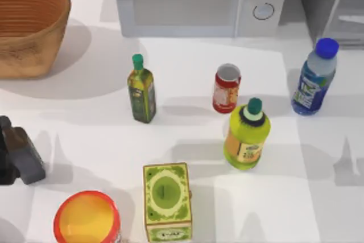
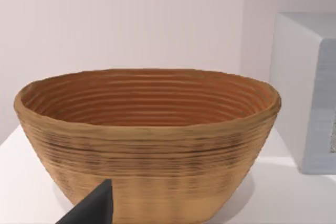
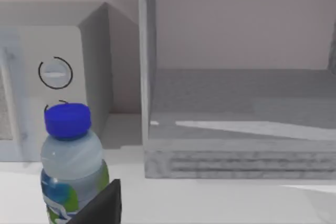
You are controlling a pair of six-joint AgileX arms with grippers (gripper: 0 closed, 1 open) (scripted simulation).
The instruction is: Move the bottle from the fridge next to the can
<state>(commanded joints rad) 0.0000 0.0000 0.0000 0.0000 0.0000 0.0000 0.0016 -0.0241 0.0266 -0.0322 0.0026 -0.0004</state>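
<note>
The clear bottle (image 1: 314,78) with a blue cap stands upright on the table at the right, just in front of the fridge (image 1: 333,4). The red can (image 1: 226,88) stands upright to its left, with a wide gap between them. In the right wrist view the bottle (image 3: 71,163) is close by, beside a dark edge of my right gripper (image 3: 100,205), and nothing grips it. The fridge (image 3: 236,103) stands open behind it with a bare shelf. My left gripper (image 1: 17,157) is parked at the table's left edge, far from both.
A yellow-green bottle (image 1: 246,135) stands just in front of the can, and a dark green oil bottle (image 1: 141,88) to its left. A green box (image 1: 166,200) and a red tub (image 1: 86,218) sit near the front. The microwave (image 1: 193,1) and woven basket (image 1: 28,24) line the back.
</note>
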